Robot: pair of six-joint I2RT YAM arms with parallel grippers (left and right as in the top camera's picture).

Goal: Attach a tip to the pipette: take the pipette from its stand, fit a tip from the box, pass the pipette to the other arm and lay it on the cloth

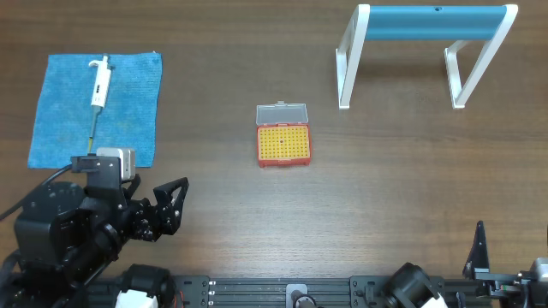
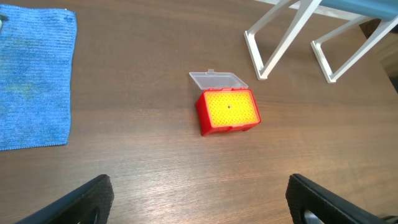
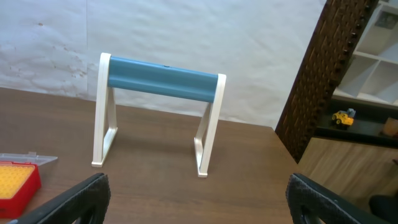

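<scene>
The white pipette lies on the blue cloth at the far left, its thin tip end pointing toward the table's front. My left gripper sits near the front left, off the cloth's corner, open and holding nothing; in its wrist view the left gripper faces the red tip box. That box stands mid-table with its clear lid folded back. My right gripper is open and empty at the front right, far from the box.
The white-legged stand with a blue bar occupies the back right and carries no pipette. The stand faces the right wrist camera, with a wall and shelving behind it. Bare wooden table lies between box, stand and both arms.
</scene>
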